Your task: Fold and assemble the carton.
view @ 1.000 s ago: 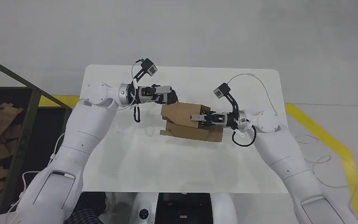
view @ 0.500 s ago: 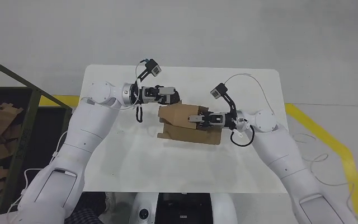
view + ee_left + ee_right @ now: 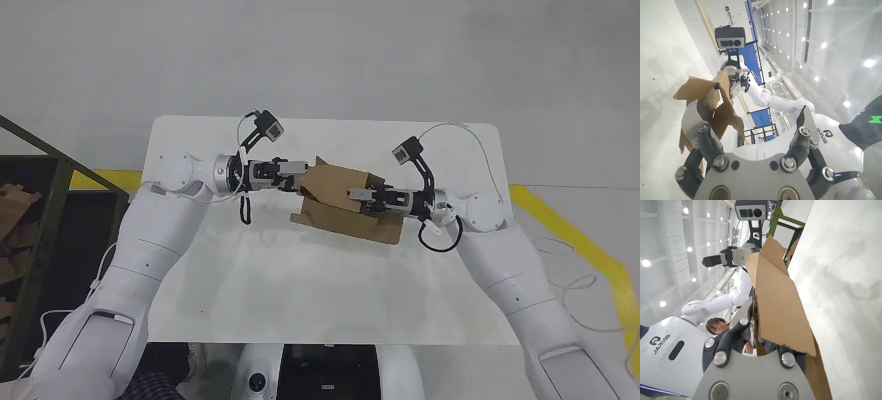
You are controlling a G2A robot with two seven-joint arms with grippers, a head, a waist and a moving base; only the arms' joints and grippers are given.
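Observation:
A brown carton (image 3: 345,205), partly opened, is held tilted above the middle of the white table (image 3: 200,280). My right gripper (image 3: 352,196) is shut on one of its walls. In the right wrist view that cardboard panel (image 3: 776,306) runs between the fingers (image 3: 750,308), and the far finger is hidden behind it. My left gripper (image 3: 298,177) is at the carton's left corner and stands open. In the left wrist view one of its fingers (image 3: 703,113) lies against a loose flap of the carton (image 3: 696,91), while the other finger (image 3: 803,121) is in free air.
A green frame with cardboard scraps (image 3: 20,215) stands off the table's left edge. A thin white cable (image 3: 478,160) loops over the table's right rear. The table's front half is bare.
The carton has been lifted and turned, and it sits a little farther right. My left gripper pushed in toward the carton, then drew back slightly left. My right arm shifted right with the carton.

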